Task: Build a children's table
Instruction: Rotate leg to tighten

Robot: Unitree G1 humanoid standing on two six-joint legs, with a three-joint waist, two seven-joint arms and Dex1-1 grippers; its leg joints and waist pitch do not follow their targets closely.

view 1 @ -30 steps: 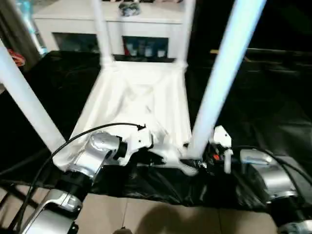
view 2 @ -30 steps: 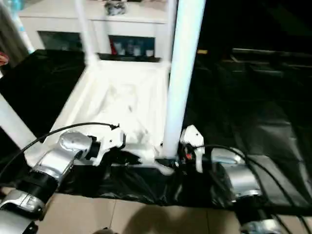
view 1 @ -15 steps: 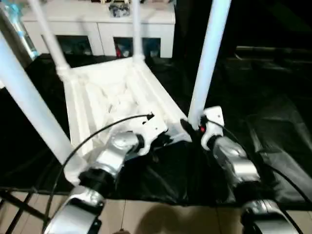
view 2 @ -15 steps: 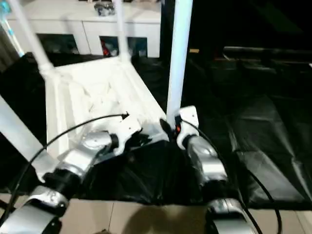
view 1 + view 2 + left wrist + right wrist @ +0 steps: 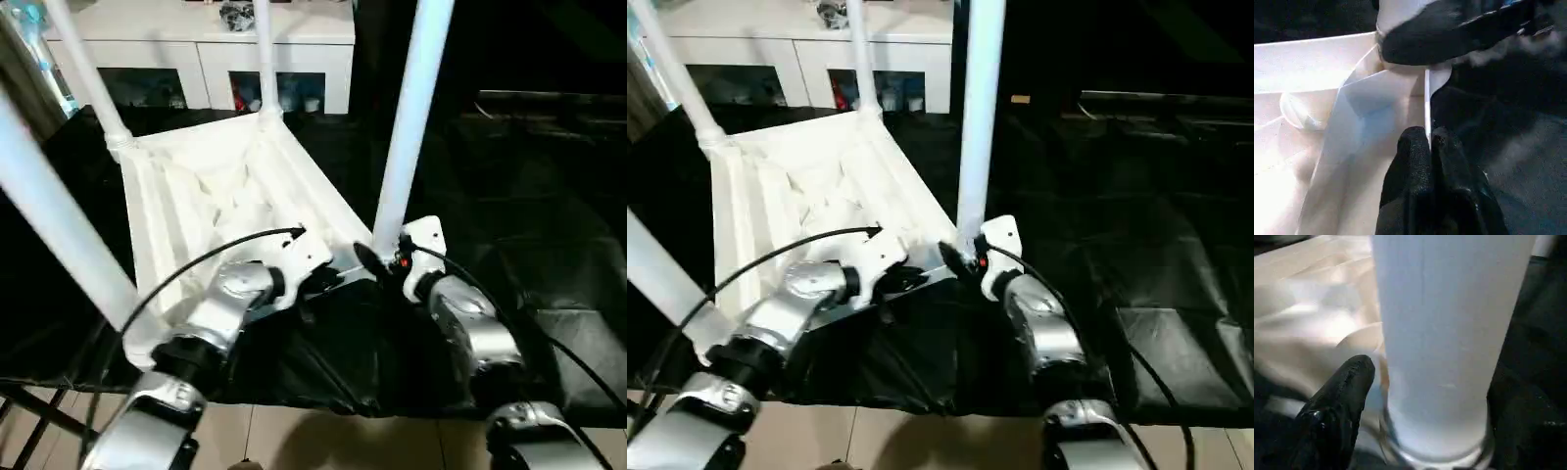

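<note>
Lying upside down at centre on black sheeting, the light, stiff, slippery white plastic tabletop (image 5: 230, 191) is being pinched by its thin five-o'clock rim in the closed left gripper (image 5: 1427, 142), while the right gripper (image 5: 377, 260) is straddling, jaws wide, the base of the white cylindrical leg (image 5: 407, 117) there.

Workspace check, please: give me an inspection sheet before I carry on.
Surface: black sheet, creased.
Job's things: tabletop upside down, four legs standing in its corner sockets.
Clutter: nothing seen.
Claws: left claw shut on the tabletop's thin edge; right claw straddles the base of the near right leg, one finger beside it, grip unclear.
Cables: black cable looping over the left forearm.
Surroundings: white glass-door cabinet behind; tiled floor in front.
</note>
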